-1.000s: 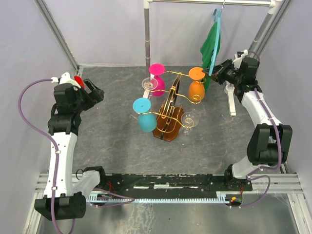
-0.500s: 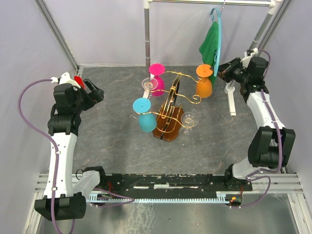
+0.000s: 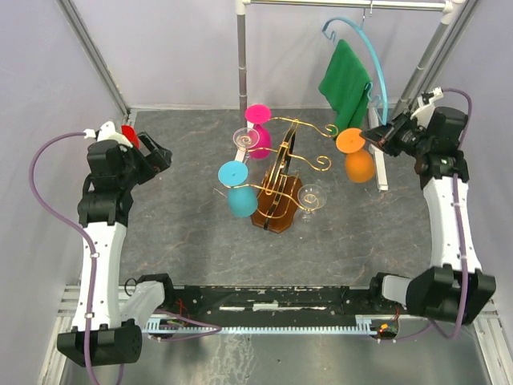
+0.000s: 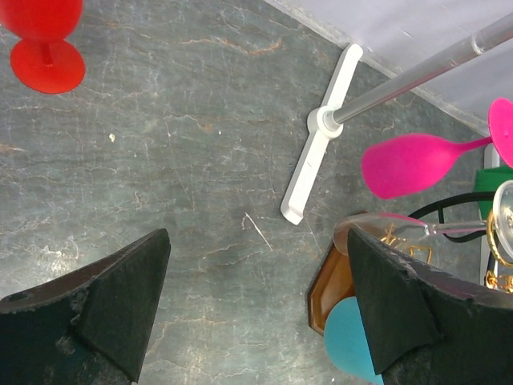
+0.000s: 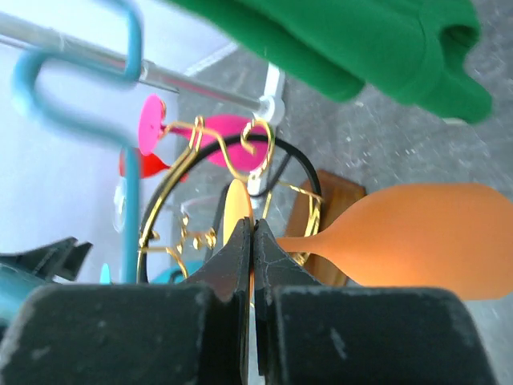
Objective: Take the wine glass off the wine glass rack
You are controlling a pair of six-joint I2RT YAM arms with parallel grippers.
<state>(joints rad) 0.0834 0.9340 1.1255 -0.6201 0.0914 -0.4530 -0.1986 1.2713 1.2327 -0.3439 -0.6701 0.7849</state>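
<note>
Right end effector (image 3: 378, 136) pinching orange wine glass (image 3: 359, 165) foot, clear of wine glass rack (image 3: 275, 210), left end effector (image 4: 258, 241) wide

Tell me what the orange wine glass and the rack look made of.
The orange wine glass: probably plastic; opaque, evenly coloured, only a soft sheen. The wine glass rack: base looks like varnished wood, brown and glossy; arms look like gold-finished metal wire, thin, shiny, curled at the ends.

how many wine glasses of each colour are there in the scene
pink wine glass: 1
teal wine glass: 1
orange wine glass: 1
red wine glass: 1
clear wine glasses: 2
total: 6
</note>
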